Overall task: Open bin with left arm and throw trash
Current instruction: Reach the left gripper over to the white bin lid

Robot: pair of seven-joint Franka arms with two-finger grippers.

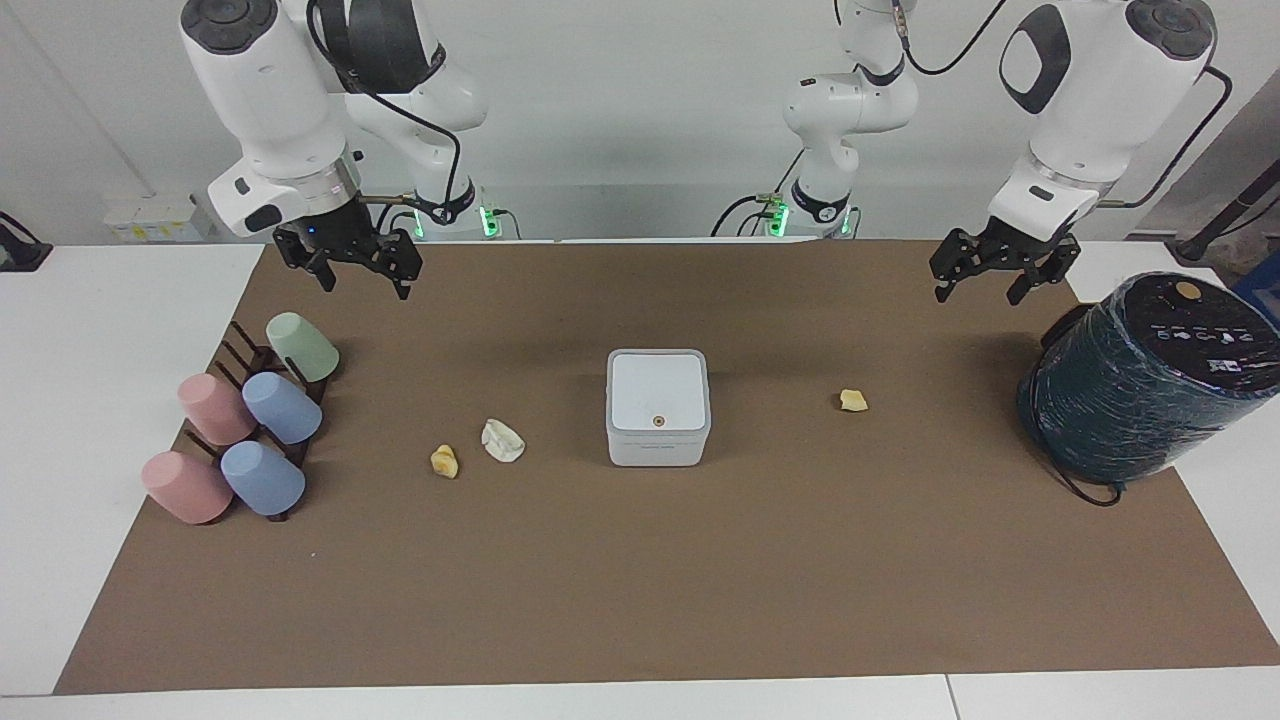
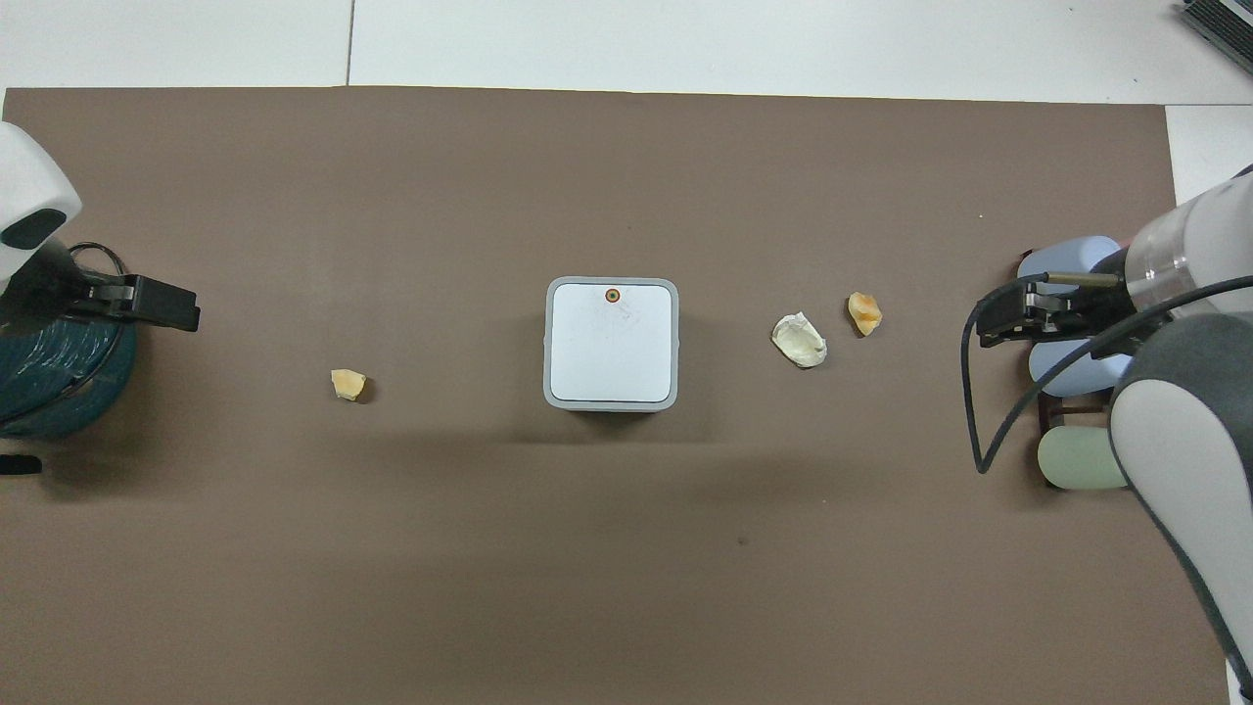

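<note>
Bin (image 1: pixel 658 406), a smooth white rounded-corner box, lid shut; left hand (image 1: pixel 1003 277) and right hand (image 1: pixel 360 273) spread open, holding nothing

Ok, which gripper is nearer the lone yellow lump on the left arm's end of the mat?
Left. The left gripper hangs up in the air by the dark wrapped cylinder, toward that lump's end. The right gripper hangs over the cup rack, with the closed bin between.
</note>
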